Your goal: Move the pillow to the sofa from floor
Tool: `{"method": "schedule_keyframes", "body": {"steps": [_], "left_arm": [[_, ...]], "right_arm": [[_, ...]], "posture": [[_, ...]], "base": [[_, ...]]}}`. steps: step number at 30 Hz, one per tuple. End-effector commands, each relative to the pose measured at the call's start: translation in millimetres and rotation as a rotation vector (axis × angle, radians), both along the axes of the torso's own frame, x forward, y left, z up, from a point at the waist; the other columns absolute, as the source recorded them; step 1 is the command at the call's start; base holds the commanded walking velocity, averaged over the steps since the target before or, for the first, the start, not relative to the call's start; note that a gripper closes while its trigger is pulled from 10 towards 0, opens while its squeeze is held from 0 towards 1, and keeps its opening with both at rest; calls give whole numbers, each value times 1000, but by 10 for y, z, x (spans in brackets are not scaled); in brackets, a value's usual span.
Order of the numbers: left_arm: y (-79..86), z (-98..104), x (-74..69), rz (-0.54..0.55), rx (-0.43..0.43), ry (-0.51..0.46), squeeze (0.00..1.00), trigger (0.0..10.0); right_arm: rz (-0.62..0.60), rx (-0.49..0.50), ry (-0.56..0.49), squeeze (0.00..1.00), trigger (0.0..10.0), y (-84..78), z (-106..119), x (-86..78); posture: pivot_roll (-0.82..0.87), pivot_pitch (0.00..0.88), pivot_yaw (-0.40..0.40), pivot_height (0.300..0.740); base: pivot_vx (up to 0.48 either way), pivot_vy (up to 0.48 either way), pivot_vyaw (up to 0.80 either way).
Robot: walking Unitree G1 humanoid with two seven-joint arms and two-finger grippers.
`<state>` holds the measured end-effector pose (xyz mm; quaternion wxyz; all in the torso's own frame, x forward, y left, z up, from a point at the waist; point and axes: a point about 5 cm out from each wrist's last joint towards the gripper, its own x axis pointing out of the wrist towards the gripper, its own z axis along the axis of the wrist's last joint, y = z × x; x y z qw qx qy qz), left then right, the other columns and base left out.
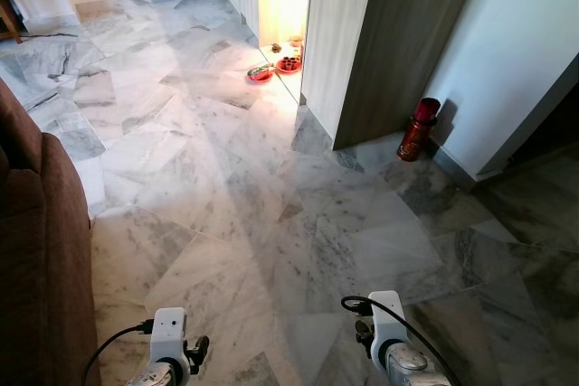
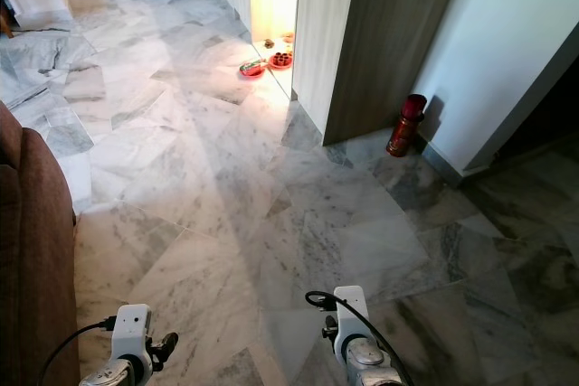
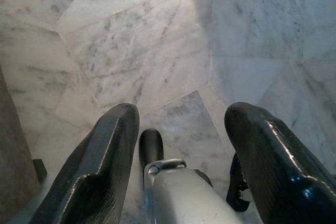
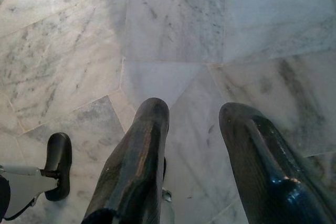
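The brown sofa [image 1: 36,250] stands along my left side, with its arm and seat edge in the eye views. Grey-white marble floor [image 1: 271,187] stretches ahead. Both arms hang low: the left arm [image 1: 167,345] near the sofa, the right arm [image 1: 389,332] over bare floor. In the left wrist view my left gripper [image 3: 181,114] points down at the tiles, open, with nothing between its fingers. My right gripper [image 4: 194,107] is likewise open above the marble and holds nothing.
A wood-faced cabinet [image 1: 380,33] stands ahead on the right beside a brightly lit opening. Red bowls [image 1: 276,68] sit on the floor at that opening. A red canister stands by the white wall. Bare floor [image 4: 58,163] is below the right gripper.
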<state>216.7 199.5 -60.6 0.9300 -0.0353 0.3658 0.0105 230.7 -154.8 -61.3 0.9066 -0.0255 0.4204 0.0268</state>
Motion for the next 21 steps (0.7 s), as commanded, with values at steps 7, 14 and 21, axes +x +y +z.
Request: {"method": "schedule_keyframes", "body": {"steps": [7,14,21], "left_arm": [[-75,-72,-87,-10,-8,50,0,10000],[-100,-79,-91,-13,-9,53,0,10000],[-49,-100,-147,-9,-5,62,0,10000]], "right_arm": [[3,-5,14,0,10000,-9,-13,-18],[3,-7,16,0,10000,-8,-14,-20],[4,-10,18,0,10000,-9,-16,-22]], "posture": [[123,106,-56,718],[124,106,-56,718],[125,107,-55,718]], "base": [[0,0,0],[0,0,0],[0,0,0]]}}
